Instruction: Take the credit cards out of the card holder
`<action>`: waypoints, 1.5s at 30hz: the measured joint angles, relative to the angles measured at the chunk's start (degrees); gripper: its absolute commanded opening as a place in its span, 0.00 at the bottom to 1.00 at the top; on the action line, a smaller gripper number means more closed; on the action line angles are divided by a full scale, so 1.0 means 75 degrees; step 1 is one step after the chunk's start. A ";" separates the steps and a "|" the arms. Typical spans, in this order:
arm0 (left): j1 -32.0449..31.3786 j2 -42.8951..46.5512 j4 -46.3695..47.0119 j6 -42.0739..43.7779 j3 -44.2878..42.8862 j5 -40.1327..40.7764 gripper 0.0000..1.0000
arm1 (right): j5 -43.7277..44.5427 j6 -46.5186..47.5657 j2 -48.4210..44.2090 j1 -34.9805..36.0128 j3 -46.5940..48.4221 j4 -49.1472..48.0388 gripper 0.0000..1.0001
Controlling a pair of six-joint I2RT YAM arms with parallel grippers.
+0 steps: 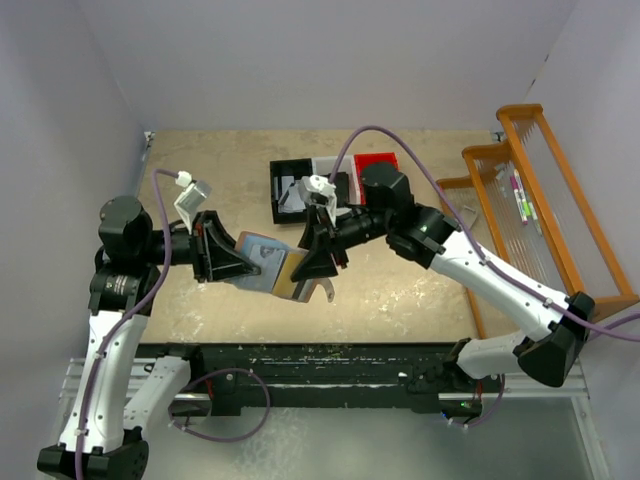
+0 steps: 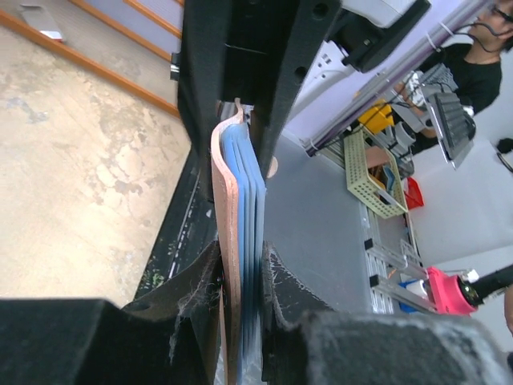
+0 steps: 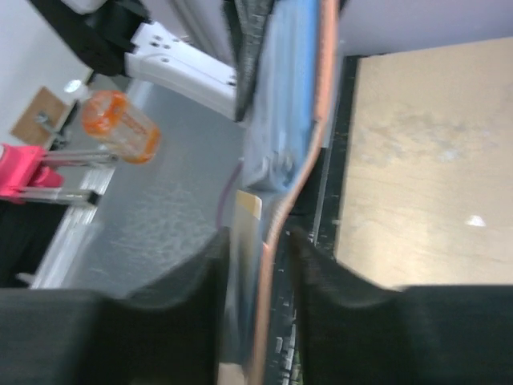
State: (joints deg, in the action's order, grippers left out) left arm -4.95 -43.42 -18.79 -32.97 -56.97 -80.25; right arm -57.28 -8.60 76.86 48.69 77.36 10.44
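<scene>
With left fingers clamped on holder at 9 o'clock end, pinch only card with right fingers, slightly parted astride 3 o'clock end, grip unclear.

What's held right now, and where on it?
The card holder, opened, off the table. The left gripper pinches one end; the right gripper straddles the opposite end, grip unclear.

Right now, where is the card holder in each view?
Top external: card holder, centre.
Left wrist: card holder, centre, edge-on.
Right wrist: card holder, top centre, edge-on.
Shared landmark: tan table, left side in left wrist, right side in right wrist.
</scene>
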 measured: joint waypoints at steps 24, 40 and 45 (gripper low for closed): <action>0.0003 -0.0901 -0.0866 0.0589 -0.0460 0.2008 0.03 | 0.3620 -0.3928 -0.2256 -0.1026 -0.1821 -0.3500 0.63; 0.0006 -0.1096 -0.0006 -0.0154 -0.0443 0.1967 0.04 | 0.3104 -0.5295 -0.0682 -0.0460 -0.2384 -0.4838 0.55; 0.0006 -0.1096 0.0090 -0.0323 -0.0440 0.1915 0.05 | 0.3104 -0.5461 -0.0507 -0.0373 -0.2393 -0.5109 0.47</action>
State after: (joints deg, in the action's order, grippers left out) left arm -4.91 -51.64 -18.11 -35.40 -60.27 -65.89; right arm -34.00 -49.56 73.06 45.89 59.42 -27.88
